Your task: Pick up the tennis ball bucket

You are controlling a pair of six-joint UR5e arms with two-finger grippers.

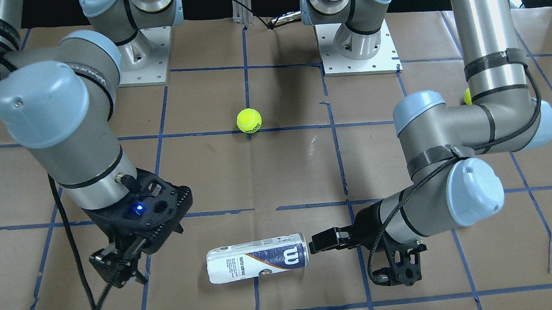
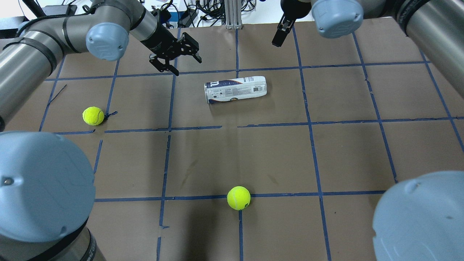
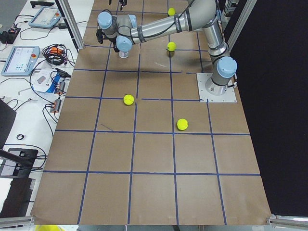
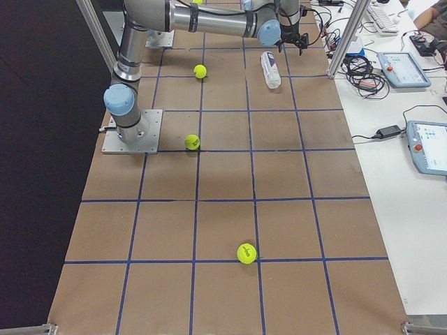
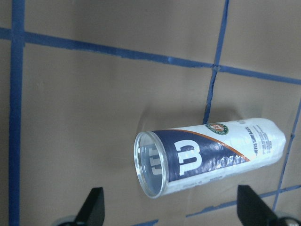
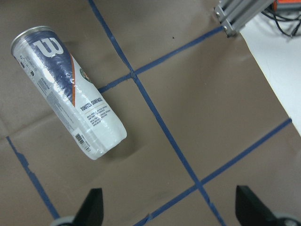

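Where the tennis ball bucket [image 2: 235, 89] sits: flat on its side on the desk [image 2: 362, 156], in the half far from the robot, roughly 12 o'clock from the desk's middle in the overhead view. Its long axis runs about 9-to-3 there, slightly tilted, right across one blue tape line.
Bucket ends: the silvery rim end points to 9 o'clock overhead, toward the left arm's side, and the white closed end points to 3 o'clock. The navy band with the big white W is right by the rim.
Left pincer [image 1: 318, 243]: released, fingers [image 5: 92, 209] spread wide in its wrist cam with nothing between them. It's at about 10 o'clock of the bucket overhead, near the rim end but not touching. The wrist cam looks pretty much into the rim.
Right pincer [image 1: 130, 280]: also released, fingertips [image 6: 249, 207] well apart in its wrist cam, grasping nothing. It's at about 1 o'clock of the bucket overhead, on the closed-end side, with a clear gap to it.
Tennis ball [image 2: 93, 116]: loose, about 9 o'clock of the bucket overhead, well apart from it, just beside a tape line.
Second tennis ball [image 2: 238, 198]: 6 o'clock of the bucket, closer to the robot, sitting on a tape crossing.
Desk surface: brown paper with a blue tape grid.
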